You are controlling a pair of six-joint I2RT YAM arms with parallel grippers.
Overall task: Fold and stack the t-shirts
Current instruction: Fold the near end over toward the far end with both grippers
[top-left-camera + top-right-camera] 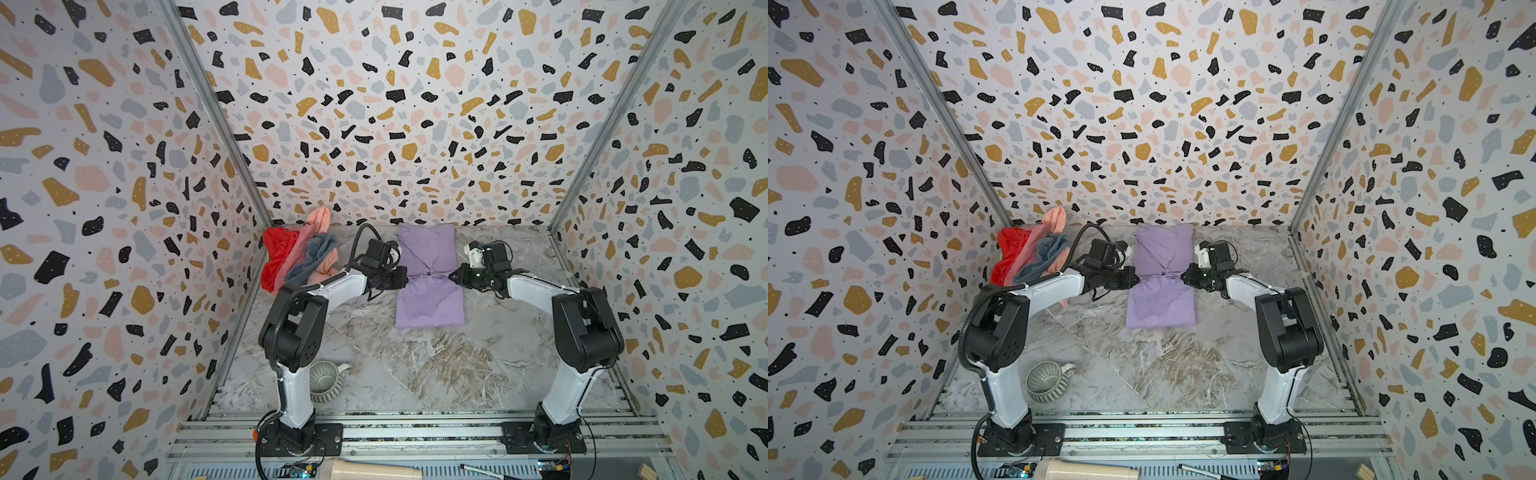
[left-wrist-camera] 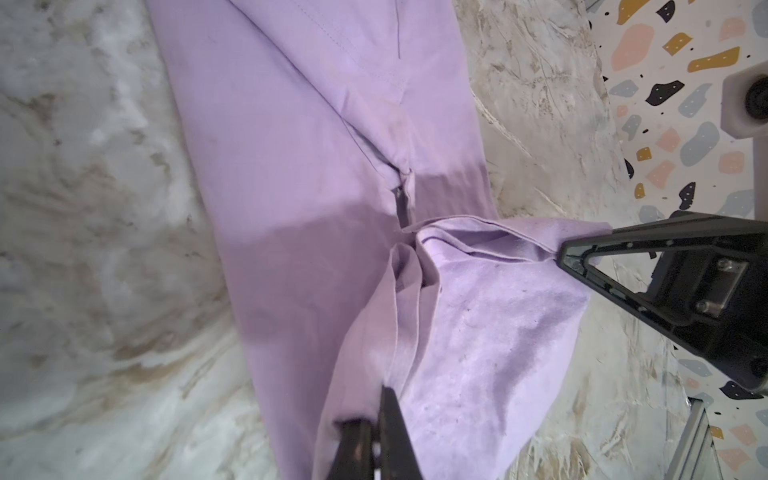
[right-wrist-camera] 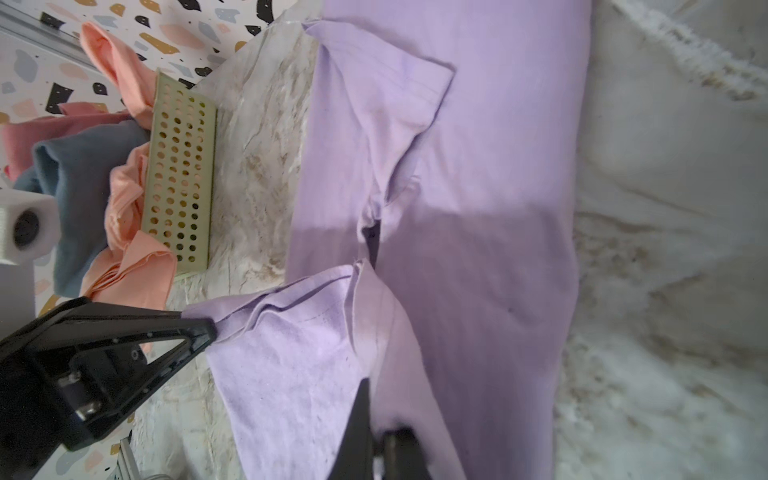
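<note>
The lilac t-shirt (image 1: 430, 299) (image 1: 1160, 303) lies lengthwise at the middle back of the marble table, pinched in at its waist from both sides. My left gripper (image 1: 408, 276) (image 2: 374, 411) is shut on a fold of the shirt's left edge. My right gripper (image 1: 452, 276) (image 3: 376, 415) is shut on the opposite edge. Between the two, the cloth (image 2: 478, 324) is lifted and bunched. Crumpled in a pile at the back left corner are the red (image 1: 278, 257), dusty pink (image 1: 303, 245), grey-blue (image 1: 316, 253) and peach (image 1: 320, 220) t-shirts.
A ribbed grey-green mug (image 1: 326, 380) (image 1: 1048, 380) stands at the front left beside the left arm's base. A tan perforated basket holds the shirt pile. Patterned walls close in three sides. A cream cylinder (image 1: 370, 469) and a pen (image 1: 482, 469) lie beyond the front rail.
</note>
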